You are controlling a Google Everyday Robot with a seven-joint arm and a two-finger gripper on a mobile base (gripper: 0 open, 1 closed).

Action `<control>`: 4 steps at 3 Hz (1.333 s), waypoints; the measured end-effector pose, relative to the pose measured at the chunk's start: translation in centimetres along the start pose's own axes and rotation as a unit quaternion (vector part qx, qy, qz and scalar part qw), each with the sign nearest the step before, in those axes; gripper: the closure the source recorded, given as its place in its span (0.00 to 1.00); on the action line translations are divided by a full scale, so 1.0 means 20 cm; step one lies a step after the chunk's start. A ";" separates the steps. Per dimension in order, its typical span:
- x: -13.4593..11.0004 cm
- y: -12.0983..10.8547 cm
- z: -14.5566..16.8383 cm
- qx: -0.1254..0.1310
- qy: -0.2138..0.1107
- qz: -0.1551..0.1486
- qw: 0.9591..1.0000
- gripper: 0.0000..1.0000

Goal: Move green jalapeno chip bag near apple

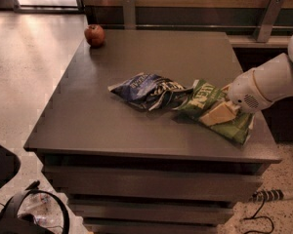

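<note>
The green jalapeno chip bag [201, 99] lies flat at the right front of the dark table [102, 116]. Its left end touches a dark blue and white chip bag [149, 90]. My gripper [218, 113] comes in from the right on a white arm [268, 84] and rests on the middle of the green bag, covering part of it. The red apple [94, 35] stands at the table's far left corner, far from both bags.
The table's right edge [268, 140] is close behind the green bag. A wooden wall with metal brackets [268, 16] runs along the back. Cables and a power strip [273, 196] lie on the floor at the right; dark gear [19, 213] at the lower left.
</note>
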State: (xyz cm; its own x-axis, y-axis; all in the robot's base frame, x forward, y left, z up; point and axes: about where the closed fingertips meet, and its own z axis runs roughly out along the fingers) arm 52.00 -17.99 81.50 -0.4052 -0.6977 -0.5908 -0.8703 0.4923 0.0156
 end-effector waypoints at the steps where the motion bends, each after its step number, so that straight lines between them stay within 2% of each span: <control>1: -0.01 0.00 -0.02 0.000 0.000 0.000 1.000 1.00; 2: -0.01 0.00 -0.02 0.000 0.000 0.000 1.000 1.00; 3: -0.07 -0.09 -0.16 0.028 0.003 0.000 1.000 1.00; 4: -0.19 -0.25 -0.33 0.064 -0.004 -0.004 0.998 1.00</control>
State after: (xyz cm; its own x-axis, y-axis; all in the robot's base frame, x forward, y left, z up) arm 55.96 -21.21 88.97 -0.3952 -0.6982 -0.5970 -0.8306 0.5491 -0.0923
